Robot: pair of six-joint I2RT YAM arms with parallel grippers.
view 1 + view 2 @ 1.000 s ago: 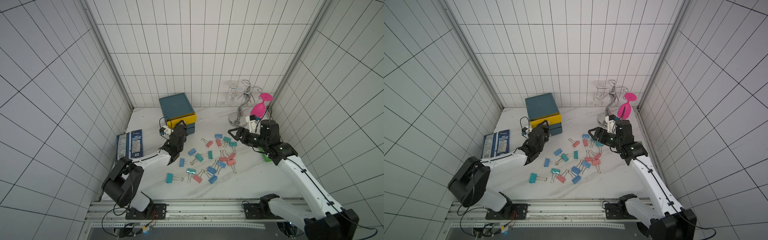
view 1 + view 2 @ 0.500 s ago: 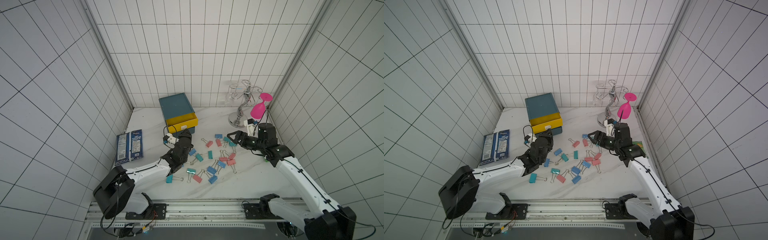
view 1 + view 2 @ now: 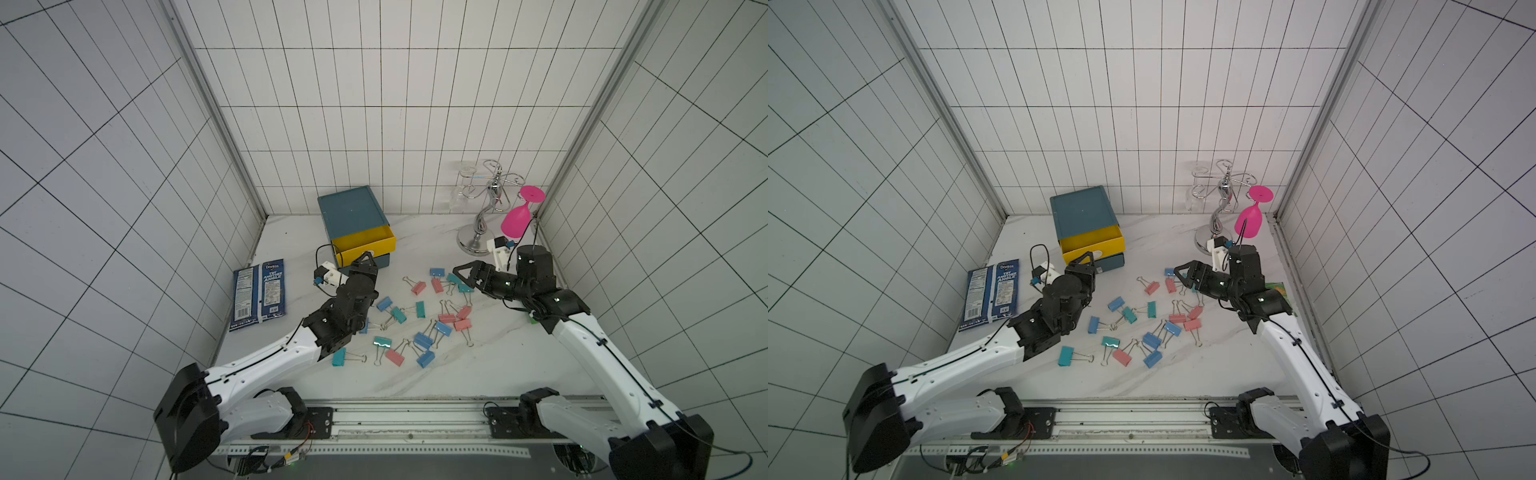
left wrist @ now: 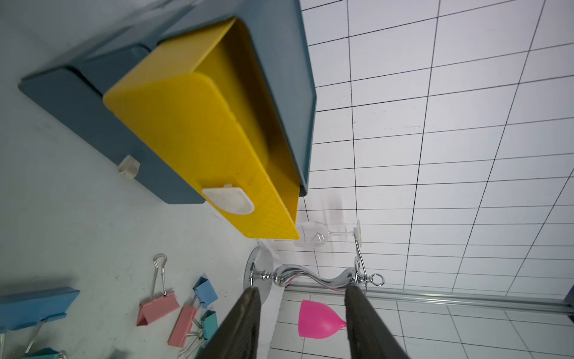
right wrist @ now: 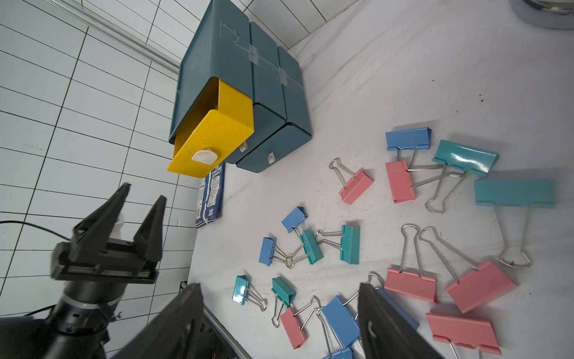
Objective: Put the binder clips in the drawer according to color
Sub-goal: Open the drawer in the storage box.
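The drawer (image 3: 351, 210) is a dark-teal cabinet at the back. Its yellow top drawer (image 3: 365, 243) is pulled out, and the inside that I can see looks empty (image 4: 248, 124). My left gripper (image 3: 366, 262) hovers just in front of the yellow drawer's white tab (image 4: 228, 200), open with nothing between its fingers (image 4: 302, 289). Several binder clips lie scattered on the table's middle: pink (image 3: 419, 286), blue (image 3: 384, 303), teal (image 3: 339, 356). My right gripper (image 3: 461, 276) hangs open above the right part of the pile (image 5: 279, 287), holding nothing.
A blue chip bag (image 3: 259, 295) lies flat at the left by the wall. A chrome glass rack (image 3: 482, 216) with a pink glass (image 3: 515, 220) stands at the back right corner. A small green thing (image 3: 533, 320) peeks from under the right arm.
The yellow drawer has slid out of the cabinet. The left gripper has widened and stands off the tab. The right gripper has drifted a little left and lower.
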